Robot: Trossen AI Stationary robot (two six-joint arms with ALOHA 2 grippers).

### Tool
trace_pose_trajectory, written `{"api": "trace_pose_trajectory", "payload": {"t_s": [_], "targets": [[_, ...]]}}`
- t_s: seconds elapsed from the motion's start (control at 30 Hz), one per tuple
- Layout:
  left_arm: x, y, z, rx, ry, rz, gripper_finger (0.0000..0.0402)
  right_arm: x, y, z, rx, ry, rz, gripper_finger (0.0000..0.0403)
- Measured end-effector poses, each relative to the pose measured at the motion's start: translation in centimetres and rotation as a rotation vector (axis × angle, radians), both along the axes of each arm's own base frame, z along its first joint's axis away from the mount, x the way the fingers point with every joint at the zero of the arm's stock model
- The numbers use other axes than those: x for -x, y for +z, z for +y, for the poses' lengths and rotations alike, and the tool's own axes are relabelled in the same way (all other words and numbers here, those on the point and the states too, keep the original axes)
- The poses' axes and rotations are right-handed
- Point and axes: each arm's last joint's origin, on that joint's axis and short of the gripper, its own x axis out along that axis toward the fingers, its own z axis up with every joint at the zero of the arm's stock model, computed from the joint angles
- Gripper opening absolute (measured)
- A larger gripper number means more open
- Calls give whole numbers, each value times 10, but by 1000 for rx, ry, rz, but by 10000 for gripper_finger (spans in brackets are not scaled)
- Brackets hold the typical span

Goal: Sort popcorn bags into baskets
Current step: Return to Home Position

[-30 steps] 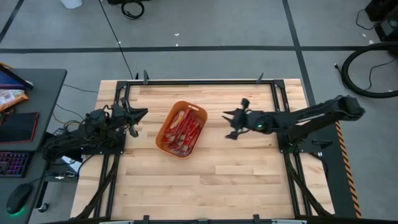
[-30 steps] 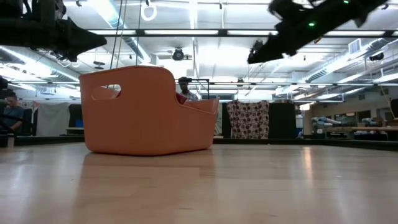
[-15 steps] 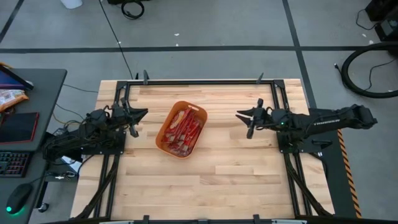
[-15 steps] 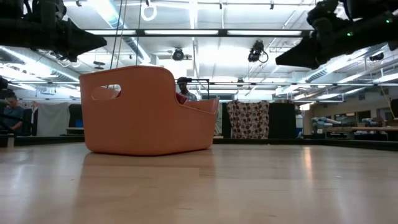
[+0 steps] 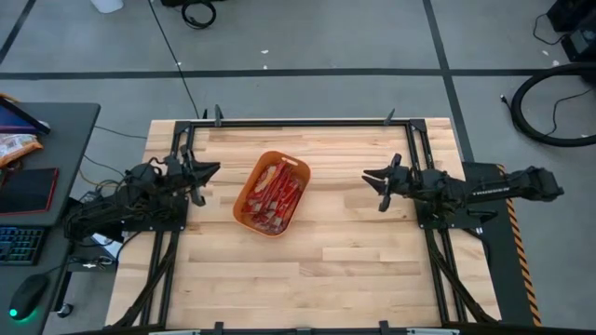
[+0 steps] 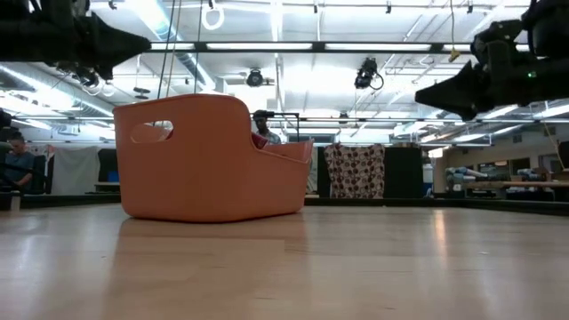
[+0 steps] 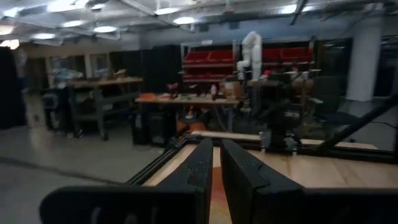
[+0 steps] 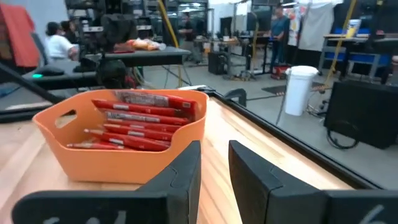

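The orange basket (image 5: 244,209) stands on its base left of the table's middle, also in the low view (image 6: 204,160) and the right wrist view (image 8: 124,165). Several red popcorn bags (image 5: 276,191) lie piled inside it, their ends leaning on the walls (image 8: 140,115). My left gripper (image 5: 216,169) hovers left of the basket, fingers nearly together (image 7: 216,163), holding nothing. My right gripper (image 5: 365,175) hovers right of the basket, pointing at it, with a narrow gap between its fingers (image 8: 214,165), empty.
Bare wooden table (image 5: 326,270) lies in front of and to the right of the basket. Black arm mounts run along the table's left (image 5: 163,251) and right (image 5: 447,251) edges. A desk with a keyboard (image 5: 19,244) stands left of the table. People sit in the room beyond (image 8: 59,43).
My right gripper has drawn back from beside the basket toward the table's right edge and sunk a little, its arm folding in. The basket and bags have stayed put.
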Motion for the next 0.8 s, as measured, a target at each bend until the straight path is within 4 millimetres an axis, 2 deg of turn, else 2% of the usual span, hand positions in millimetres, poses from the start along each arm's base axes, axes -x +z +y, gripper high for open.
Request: {"api": "trace_pose_trajectory", "payload": {"t_s": [0.13,0.4,0.63,0.8], "targets": [[-1,-6,1,46,19,53,36,3,3,-1,-37,-22,-35,87],[-3,-7,-5,42,-88,66,36,7,23,1,19,27,-232,87],[-4,-7,-11,52,-159,66,36,8,25,1,40,24,-238,87],[-5,-14,-13,74,-183,128,36,8,25,1,41,24,-238,87]]}}
